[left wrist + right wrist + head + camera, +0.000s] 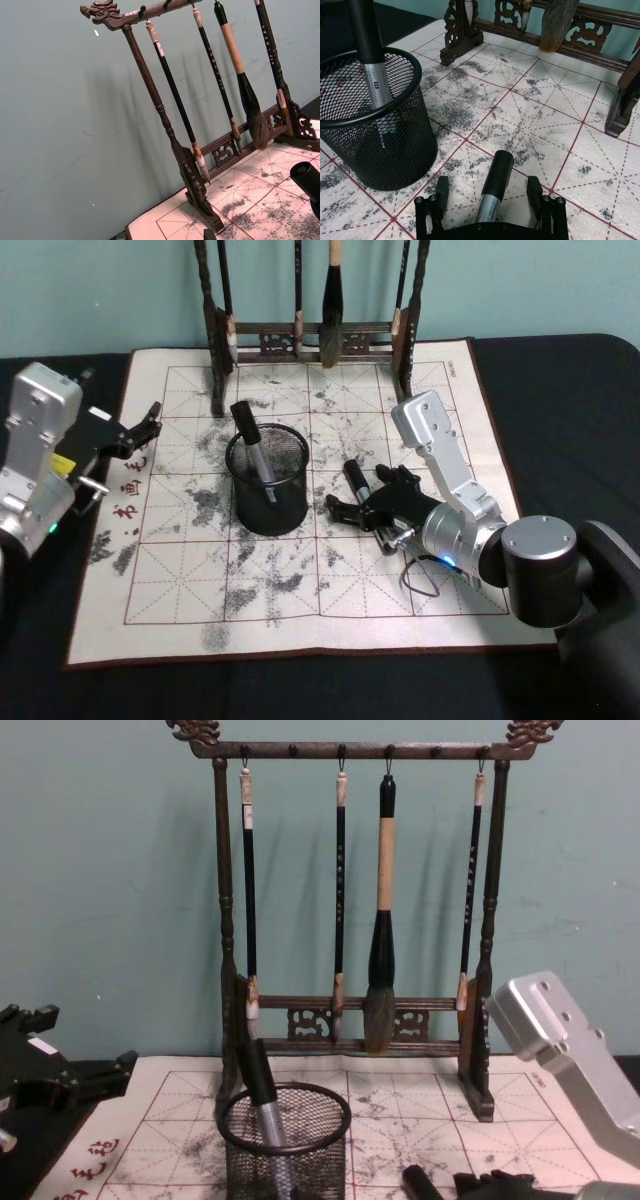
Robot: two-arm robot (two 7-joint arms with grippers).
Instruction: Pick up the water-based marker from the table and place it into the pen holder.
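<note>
Lying flat on the mat (300,620), just right of the pen holder (262,512), the marker (353,476) sits between the parted fingers of the right gripper (358,490) in the head view. That gripper is released and low over the middle of the mat. A second marker (250,440) stands tilted inside the pen holder. The left gripper (143,428) hangs over the mat's left edge, fingers spread, grasping nothing. A wooden rack (215,350) stands along the mat's far edge, and the mat lies on a black table (560,390).

From the left wrist, the rack's post rises from the mat's far edge with four brushes (240,80) hanging from its top bar.

From the right wrist, the marker shows a black cap and grey barrel, with a gap to each of the fingers (441,189). The pen holder stands near it, and the second marker leans on the pen holder's rim.

From the chest, the pen holder stands in front of the rack, and the second marker pokes above its rim.
</note>
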